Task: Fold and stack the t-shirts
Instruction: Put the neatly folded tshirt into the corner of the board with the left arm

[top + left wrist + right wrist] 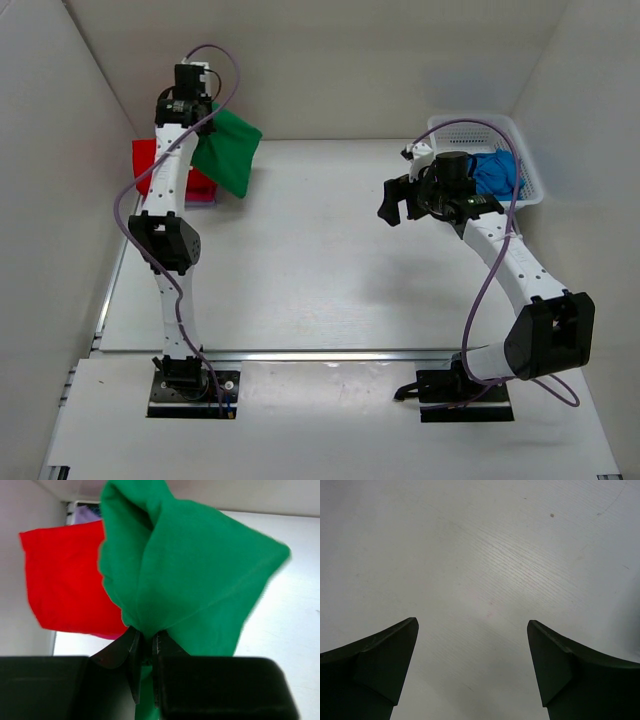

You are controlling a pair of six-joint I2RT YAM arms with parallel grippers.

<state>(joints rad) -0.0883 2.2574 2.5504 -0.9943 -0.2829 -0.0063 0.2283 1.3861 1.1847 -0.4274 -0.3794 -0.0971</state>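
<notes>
Green t-shirt hung limp, pinched in your left gripper at worktop's far-left corner; right gripper gaped empty. Hem corners looked best hold.

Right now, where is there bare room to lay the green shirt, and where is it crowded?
Free: the middle of the table, between the red t-shirt and the white basket, including under the open right gripper. Crowded: both far corners, with the green t-shirt hanging from the left gripper by the red one.
</notes>
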